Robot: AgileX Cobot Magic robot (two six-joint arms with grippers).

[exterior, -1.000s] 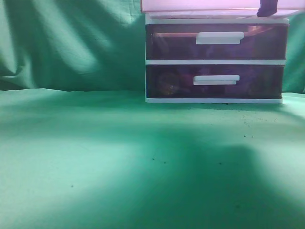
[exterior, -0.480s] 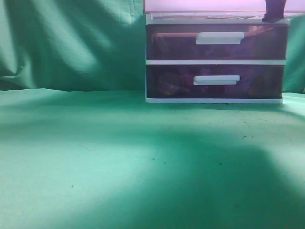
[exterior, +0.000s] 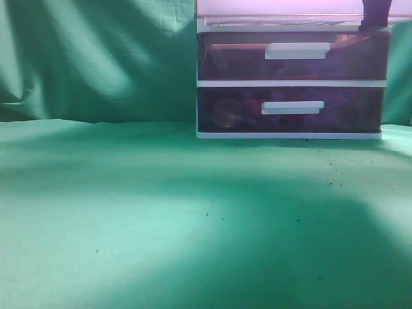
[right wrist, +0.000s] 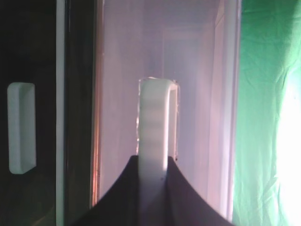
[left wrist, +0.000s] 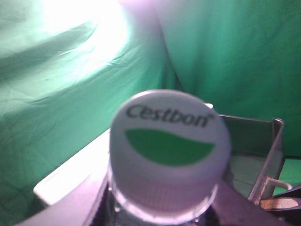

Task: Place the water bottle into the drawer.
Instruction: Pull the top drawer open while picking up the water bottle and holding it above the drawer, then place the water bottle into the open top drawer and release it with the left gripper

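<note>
In the exterior view, a white-framed drawer unit (exterior: 293, 84) stands on the green-draped worktop (exterior: 161, 219) before a green backdrop (exterior: 96, 58); its two dark purple drawers (exterior: 293, 109) are shut, and above them the pale pink drawer (exterior: 277, 8) shows only at the top edge, with a dark part of the right gripper (exterior: 375, 14) at its right end. The left wrist view is filled by the water bottle (left wrist: 169, 155), its white cap with green logo directly ahead of the left gripper, whose dark fingers show at the bottom; the bottle's neck sits between them, and whether it is clamped cannot be told. Beyond lies the open drawer's clear wall. In the right wrist view, the right gripper (right wrist: 154, 188) is closed around the drawer's white handle (right wrist: 154, 127), directly ahead.
</note>
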